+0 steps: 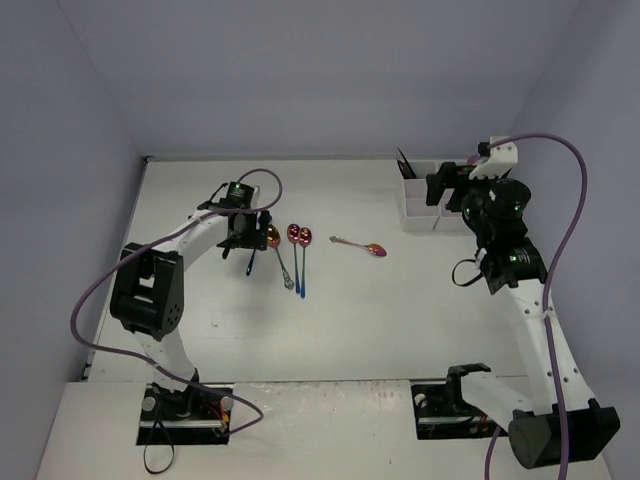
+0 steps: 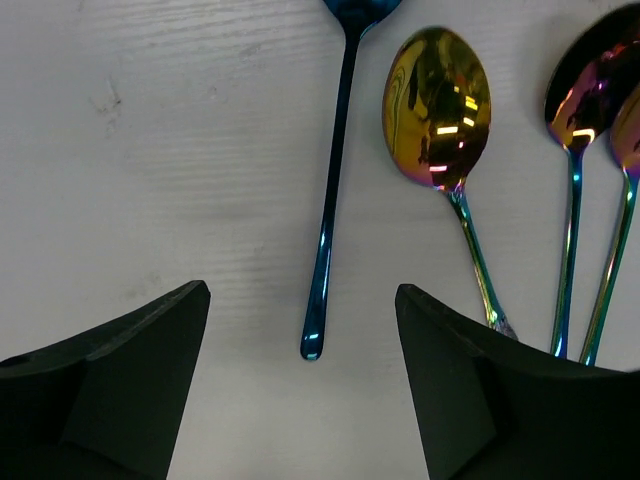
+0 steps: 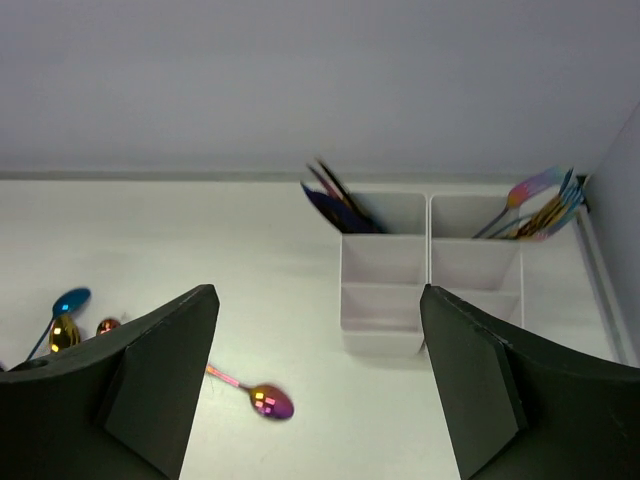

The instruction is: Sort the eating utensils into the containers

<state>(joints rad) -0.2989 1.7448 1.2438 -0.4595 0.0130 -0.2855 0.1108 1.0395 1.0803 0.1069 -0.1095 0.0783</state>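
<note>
Several iridescent spoons lie on the white table. A blue spoon [image 2: 330,190] lies with its handle end between the open fingers of my left gripper [image 2: 303,350], which hovers low over it [image 1: 243,238]. A gold spoon [image 2: 438,110] and two pink-purple spoons [image 2: 590,95] lie just to its right [image 1: 299,236]. A lone pink-purple spoon [image 1: 372,248] lies mid-table, also in the right wrist view [image 3: 268,401]. The white organizer tray [image 3: 385,300] stands at the far right [image 1: 418,205] with dark knives [image 3: 335,205] and forks [image 3: 540,205] in its back compartments. My right gripper [image 1: 440,190] is open and empty above the table near the tray.
The near compartments of the tray [image 3: 380,270] hold nothing visible. Walls enclose the table at the back and both sides. A purple cable [image 1: 560,150] loops off the right arm.
</note>
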